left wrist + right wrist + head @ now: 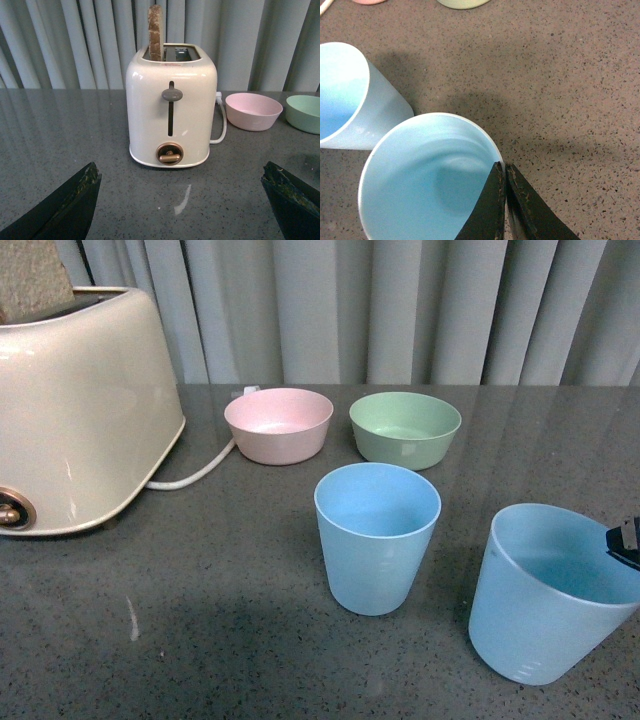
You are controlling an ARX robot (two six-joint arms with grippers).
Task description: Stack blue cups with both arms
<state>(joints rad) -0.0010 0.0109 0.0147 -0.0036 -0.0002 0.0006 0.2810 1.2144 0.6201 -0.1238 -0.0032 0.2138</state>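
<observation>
Of two light blue cups, only the middle one stands upright on the grey speckled table. One blue cup (377, 535) is in the middle. The second blue cup (550, 590) is at the front right; my right gripper (625, 543) is shut on its rim, only its tip showing at the frame edge. In the right wrist view the right gripper (502, 172) pinches the near cup's (420, 185) rim, one finger inside, one outside; the other cup (350, 100) stands beside it. My left gripper (182, 180) is open and empty, its fingers (80, 195) wide apart, facing the toaster.
A cream toaster (70, 410) with a slice in it stands at the left, its white cord (195, 472) trailing on the table. A pink bowl (279, 424) and a green bowl (405, 428) sit at the back, before grey curtains.
</observation>
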